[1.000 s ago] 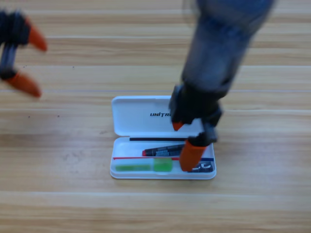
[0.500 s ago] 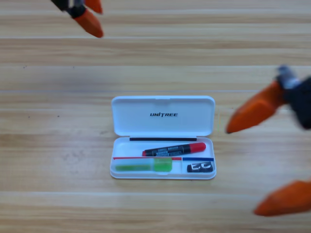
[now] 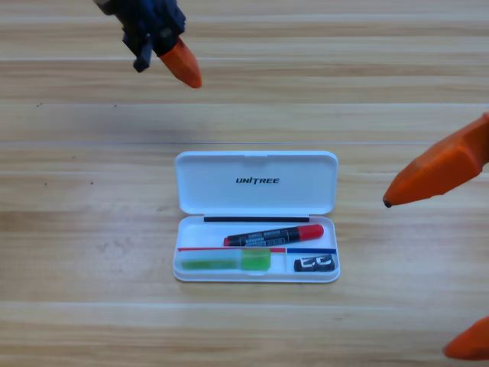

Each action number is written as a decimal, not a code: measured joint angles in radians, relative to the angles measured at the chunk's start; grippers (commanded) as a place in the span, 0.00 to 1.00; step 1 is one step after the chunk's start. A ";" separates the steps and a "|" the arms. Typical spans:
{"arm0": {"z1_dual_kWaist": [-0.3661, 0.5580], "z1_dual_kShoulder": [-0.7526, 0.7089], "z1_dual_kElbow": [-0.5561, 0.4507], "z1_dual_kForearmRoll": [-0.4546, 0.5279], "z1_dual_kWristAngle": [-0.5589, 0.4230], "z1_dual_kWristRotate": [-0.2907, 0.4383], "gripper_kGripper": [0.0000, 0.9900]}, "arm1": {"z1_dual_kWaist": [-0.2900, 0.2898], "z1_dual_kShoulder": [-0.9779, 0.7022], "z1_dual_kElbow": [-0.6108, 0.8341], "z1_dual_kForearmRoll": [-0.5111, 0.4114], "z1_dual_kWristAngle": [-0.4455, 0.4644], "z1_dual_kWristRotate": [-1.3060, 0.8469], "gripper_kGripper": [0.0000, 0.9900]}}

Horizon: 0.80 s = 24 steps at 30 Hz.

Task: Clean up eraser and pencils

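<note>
- White case: I see it lying open in the middle of the wooden table, lid folded back toward the far side, tray toward the near side. I judge the lid stays up because closing it is the step not yet done.
- Black pencil: it lies in the tray's far part, slightly tilted, its red end pointing right. It rests wholly inside the tray walls.
- Green pencil: it lies flat along the near-left part of the tray, parallel to the long wall, just near of the black one.
- Eraser: it sits in the small near-right compartment, apart from both pencils. I judge this slot suits its short block shape.
- Left gripper: it hangs at the far-left edge, well apart from the case, holding nothing. Only one orange jaw shows plainly, so I cannot tell whether the pincer is apart or together.
- Right gripper: it sits at the right edge, large and partly cut off. Its two orange jaws stand wide apart and empty, one beside the lid's right end, the other at the near-right corner.
- Progress: with all three items stowed, I judge the sorting complete.
</note>
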 measured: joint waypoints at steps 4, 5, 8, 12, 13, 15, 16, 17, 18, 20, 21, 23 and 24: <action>0.000 0.002 0.014 0.000 -0.042 0.000 0.00 | 0.000 0.003 0.000 -0.001 0.004 0.006 0.99; 0.000 0.002 0.023 0.000 -0.054 0.000 0.00 | 0.000 0.006 0.000 -0.001 0.005 0.009 0.99; 0.001 0.009 0.055 0.000 -0.098 0.000 0.00 | 0.000 0.016 0.000 -0.001 0.007 0.012 0.99; 0.001 0.042 0.101 0.000 -0.151 0.042 0.00 | 0.000 0.018 0.000 -0.001 0.007 0.012 0.99; 0.001 0.055 0.104 0.000 -0.154 0.044 0.00 | 0.000 0.018 0.000 -0.001 0.007 0.013 0.99; 0.001 0.086 0.104 0.000 -0.160 0.045 0.00 | 0.000 0.018 0.000 -0.001 0.007 0.013 0.99; 0.001 0.098 0.104 0.000 -0.166 0.045 0.00 | 0.000 0.018 0.000 -0.002 0.007 0.013 0.99; 0.001 0.108 0.104 0.000 -0.171 0.045 0.00 | 0.000 0.018 0.000 -0.002 0.007 0.013 0.99; 0.001 0.116 0.104 0.000 -0.175 0.045 0.00 | 0.000 0.018 0.000 -0.002 0.007 0.013 0.99; 0.001 0.123 0.104 0.000 -0.177 0.045 0.00 | 0.000 0.018 0.000 -0.002 0.008 0.015 0.99; 0.001 0.123 0.104 0.000 -0.177 0.045 0.00 | 0.000 0.018 0.000 -0.002 0.009 0.016 0.99; 0.001 0.123 0.104 0.000 -0.178 0.045 0.00 | 0.000 0.018 0.000 -0.002 0.009 0.017 0.99; 0.001 0.123 0.104 0.000 -0.181 0.045 0.00 | 0.000 0.018 0.000 -0.002 0.009 0.018 0.99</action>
